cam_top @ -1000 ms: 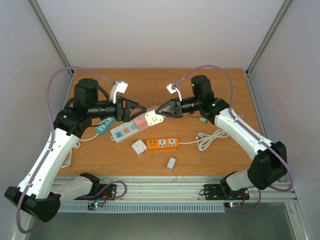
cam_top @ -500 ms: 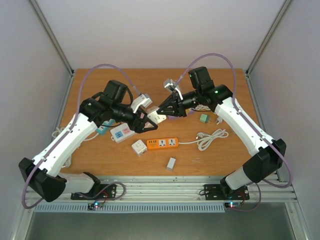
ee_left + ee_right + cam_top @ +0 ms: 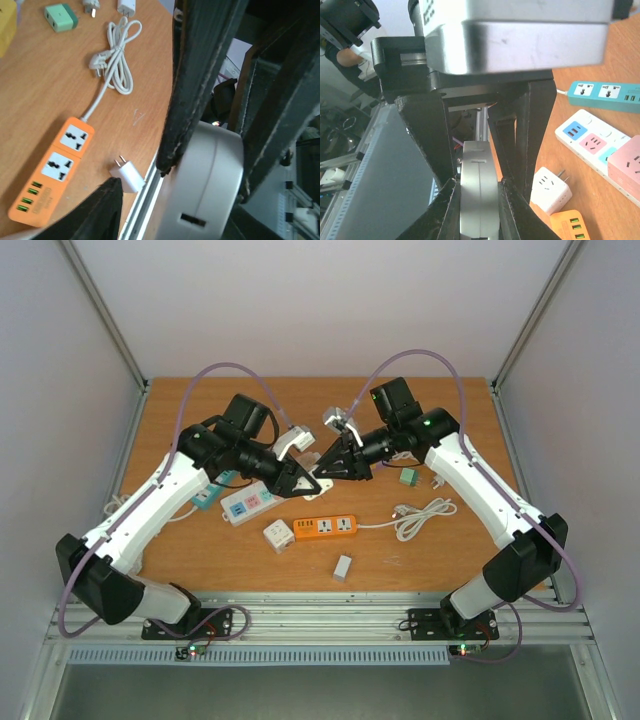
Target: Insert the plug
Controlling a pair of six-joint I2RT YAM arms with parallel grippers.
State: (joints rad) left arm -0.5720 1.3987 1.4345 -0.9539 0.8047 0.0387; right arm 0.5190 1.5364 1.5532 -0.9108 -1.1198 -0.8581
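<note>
A white flat plug [image 3: 320, 483] hangs above the middle of the table, between both grippers. My right gripper [image 3: 332, 466] comes from the right and is shut on its wide faces. In the right wrist view the plug [image 3: 479, 165] stands on edge, pinched between the right gripper [image 3: 479, 186] fingers. My left gripper [image 3: 303, 483] comes from the left. In the left wrist view both of the left gripper's [image 3: 205, 180] fingers are still closing on the plug. An orange power strip [image 3: 325, 527] lies just in front, below the plug.
A white strip with blue and pink sockets [image 3: 250, 503] and a teal strip [image 3: 207, 495] lie at left. A white cube adapter [image 3: 279, 534], a small white charger [image 3: 343, 567], a coiled white cable [image 3: 420, 518] and a green adapter [image 3: 408, 478] lie around.
My left arm has swung right to meet the right gripper, and its jaws have narrowed around the plug. The right gripper has held the plug and shifted slightly.
</note>
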